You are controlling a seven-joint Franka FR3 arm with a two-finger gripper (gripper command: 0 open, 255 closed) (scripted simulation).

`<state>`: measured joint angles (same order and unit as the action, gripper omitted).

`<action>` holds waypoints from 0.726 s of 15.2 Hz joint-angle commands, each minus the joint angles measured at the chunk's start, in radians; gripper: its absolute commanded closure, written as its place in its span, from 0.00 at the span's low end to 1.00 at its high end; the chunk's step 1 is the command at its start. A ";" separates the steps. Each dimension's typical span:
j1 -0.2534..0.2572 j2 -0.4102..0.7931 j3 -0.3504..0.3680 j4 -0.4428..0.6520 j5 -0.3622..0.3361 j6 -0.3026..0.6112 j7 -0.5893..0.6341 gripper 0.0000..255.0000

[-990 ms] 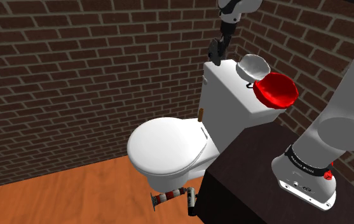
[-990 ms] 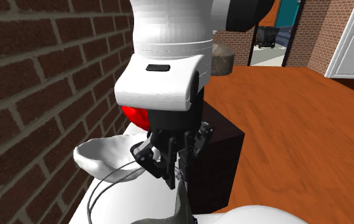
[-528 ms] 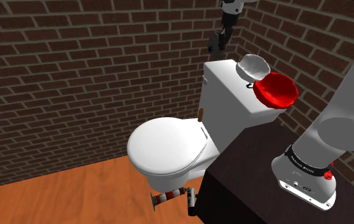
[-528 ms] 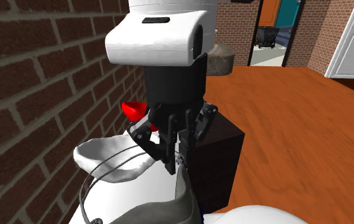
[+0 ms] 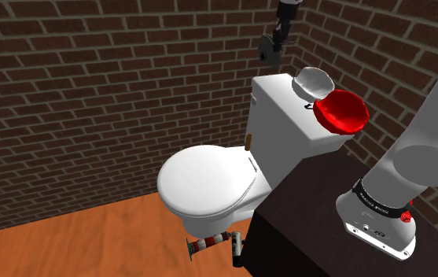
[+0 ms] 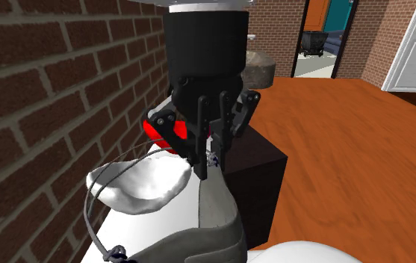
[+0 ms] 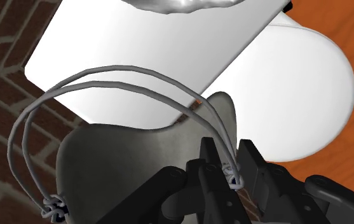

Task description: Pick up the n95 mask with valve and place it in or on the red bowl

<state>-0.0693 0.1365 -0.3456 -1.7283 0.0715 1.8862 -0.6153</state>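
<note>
**Mia:** Where is the grey mask (image 6: 215,224)?

**Ben:** It hangs from the claw (image 6: 206,166). The two black fingers are squeezed tight on the mask's top edge, so the mask sits right under the fingertips.

**Mia:** Is the claw holding it for real?

**Ben:** Yes. In the wrist view the fingers of the claw (image 7: 229,167) are pinched on the rim of the mask (image 7: 124,159), and the round cup part spreads out to one side of them.

**Mia:** What are those thin loops?

**Ben:** Those are the mask's two grey straps (image 7: 115,66). They start by the fingers and bend out in a big curve. In the second exterior view the straps (image 6: 85,213) swing out toward the brick wall (image 6: 42,90).

**Mia:** Is the mask lying on something?

**Ben:** No, it is up in the air. In the shoulder view the claw (image 5: 268,52) is high above the white toilet tank (image 5: 288,118), over the tank's end near the wall corner.

**Mia:** And the red bowl (image 5: 341,110)?

**Ben:** It sits at the tank's other end, toward the shoulder view's right. A white bowl (image 5: 314,80) is just beside it, between the red bowl and the claw. The mask is apart from both.
</note>
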 commanded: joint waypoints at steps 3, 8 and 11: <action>-0.001 -0.003 -0.001 0.051 -0.002 -0.054 0.001 1.00; -0.003 -0.002 -0.003 0.120 -0.002 -0.121 0.003 1.00; -0.005 0.001 -0.003 0.156 -0.002 -0.155 0.003 1.00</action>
<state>-0.0741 0.1382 -0.3489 -1.5818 0.0701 1.7414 -0.6127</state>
